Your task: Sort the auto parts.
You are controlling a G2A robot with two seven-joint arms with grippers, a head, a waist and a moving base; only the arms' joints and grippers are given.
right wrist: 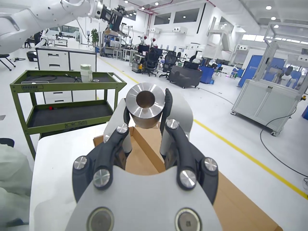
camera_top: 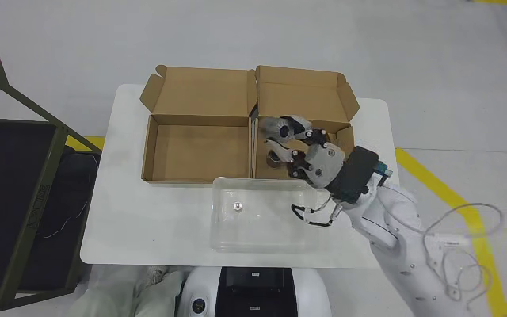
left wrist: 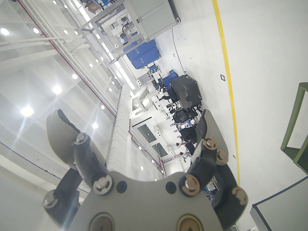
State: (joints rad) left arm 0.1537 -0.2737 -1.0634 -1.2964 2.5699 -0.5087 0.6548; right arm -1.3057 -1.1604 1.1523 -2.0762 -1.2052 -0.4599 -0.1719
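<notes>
- right gripper (right wrist: 145, 111) is pinching one metal cylinder (right wrist: 144, 99) with a centre bore, fingers pressing on its two sides
- in the top view the gripper and cylinder are hanging over the right cardboard box (camera_top: 301, 87), near its left wall
- left gripper (left wrist: 131, 121) is spread wide with nothing between the fingers, sitting raised high off the tabletop (camera_top: 119, 206) and pointing out into the room
- two cardboard boxes are sitting side by side and touching, the left cardboard box (camera_top: 150, 150) and the right one, both with flaps standing open toward the far tabletop edge
- one clear plastic bin (camera_top: 215, 230) is sitting just in front of the boxes, its near side lying close to the near tabletop edge
- one small metal part (camera_top: 236, 208) is lying in the bin's left half
- a strip of bare white tabletop is showing left of the boxes and bin, and a narrower strip to the right of the right box
- one green cart (camera_top: 36, 198) is standing just beside the left tabletop edge
</notes>
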